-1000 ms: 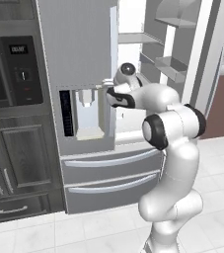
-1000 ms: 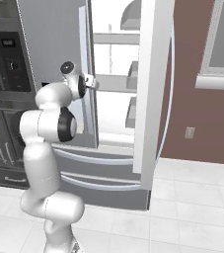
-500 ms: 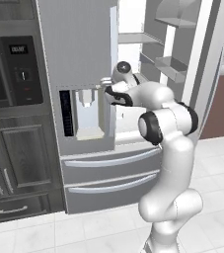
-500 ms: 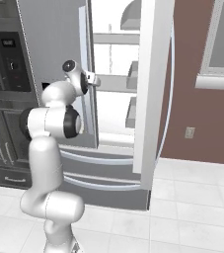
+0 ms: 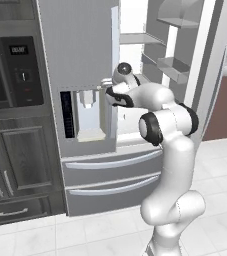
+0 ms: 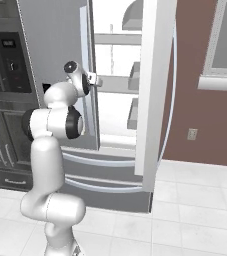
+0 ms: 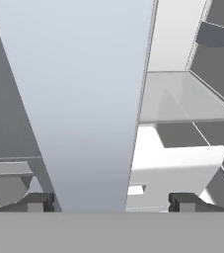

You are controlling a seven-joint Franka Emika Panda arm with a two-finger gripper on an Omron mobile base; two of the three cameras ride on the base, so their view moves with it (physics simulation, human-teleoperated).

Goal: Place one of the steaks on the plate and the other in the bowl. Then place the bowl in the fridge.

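While the fingers (image 7: 39, 202) stand released and well apart in the hand view, the long handle of the fridge's left door (image 7: 84, 99) runs up between them as a broad pale slab. One tip sits just beside its outer face and the other stays clear of its inner face, so we judge nothing is gripped yet. Beyond the fingers, on the inner side, white shelves (image 7: 182, 94) reach back into the cabinet.

From the left base view, the fridge (image 5: 80, 45) is right at the fingers, with its dispenser panel (image 5: 87, 112) below and to one side of them and its two drawers (image 5: 110, 165) lower down. We expect the door to be stiff, heavy and smooth-faced, swinging only on its hinge. The handle the fingers straddle seems the right hold, pulled or pushed along the arc. Dark cabinets with an oven (image 5: 15, 75) stand beyond the door, and pale floor tiles (image 5: 85, 230) lie far below.

From the right base view, the right door (image 6: 155, 90) hangs wide open on the far side of the fingers. A red-brown wall (image 6: 195, 100) with a window (image 6: 225, 45) lies further off.
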